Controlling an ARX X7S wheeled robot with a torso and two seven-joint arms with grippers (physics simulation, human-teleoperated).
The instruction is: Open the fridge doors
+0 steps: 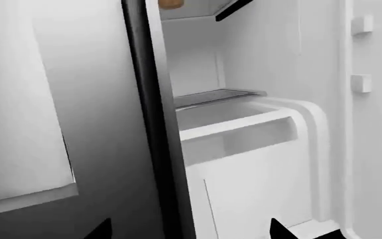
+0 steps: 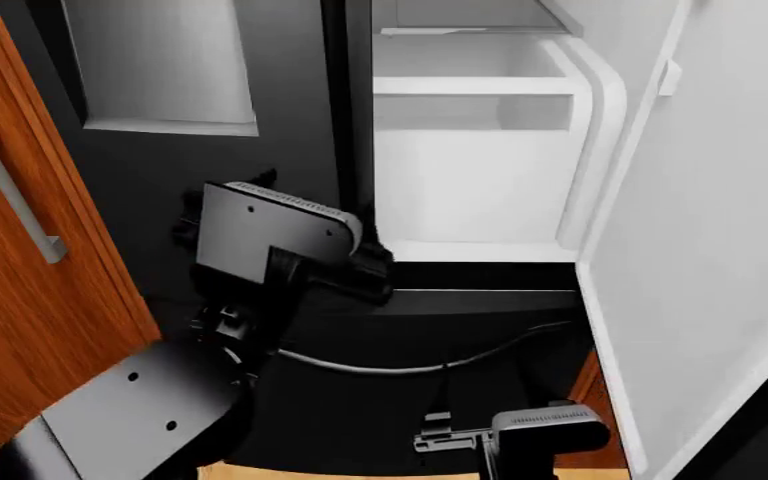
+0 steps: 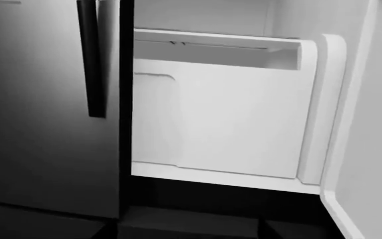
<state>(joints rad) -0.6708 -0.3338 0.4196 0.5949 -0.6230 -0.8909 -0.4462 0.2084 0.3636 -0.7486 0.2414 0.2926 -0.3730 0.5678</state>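
Fridge doors: right door (image 2: pixel 718 250) swung wide, white lining showing; left door (image 2: pixel 197 190) looks shut. Left claw (image 2: pixel 364 265) sits at its inner edge, probably to pry it; can't tell either claw's state, right claw (image 2: pixel 444 437) hanging low.

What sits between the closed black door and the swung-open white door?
Head view shows the fridge's white drawer bin between the closed left door and open right door.

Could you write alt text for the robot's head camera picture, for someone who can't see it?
The right fridge door stands swung open, showing a white drawer inside, while the black left fridge door with its grey panel is shut. The left arm's gripper reaches toward that door's inner edge; a reddish wooden cabinet stands at left.
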